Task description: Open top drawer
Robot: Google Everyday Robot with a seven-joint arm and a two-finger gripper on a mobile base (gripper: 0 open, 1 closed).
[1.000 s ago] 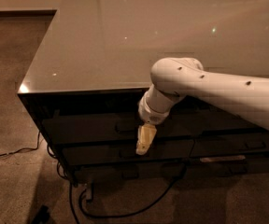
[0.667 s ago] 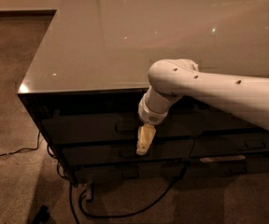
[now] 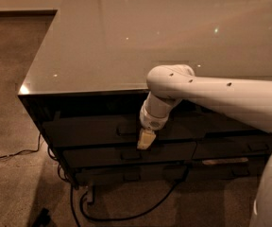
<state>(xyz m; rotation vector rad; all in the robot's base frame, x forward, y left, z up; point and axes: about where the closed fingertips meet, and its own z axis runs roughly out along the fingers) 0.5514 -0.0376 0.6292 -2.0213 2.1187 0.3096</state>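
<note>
The top drawer (image 3: 91,130) is the upper dark glossy front under the cabinet's edge, and it looks closed. Its small bar handle (image 3: 126,128) is faint and sits just left of my gripper. My gripper (image 3: 145,139) hangs tip-down from the white arm (image 3: 221,98), in front of the lower edge of the top drawer front and just above the second drawer front (image 3: 126,156). I cannot tell whether it touches the handle.
The cabinet has a wide glossy top (image 3: 150,37) with a front-left corner (image 3: 22,92). More dark drawer fronts (image 3: 240,148) lie to the right and below. Black cables (image 3: 126,214) run over the carpet (image 3: 8,126) at the cabinet's foot.
The arm's elbow has edged slightly left. The gripper stays almost where it was in front of the drawers, and the drawer fronts have not moved.
</note>
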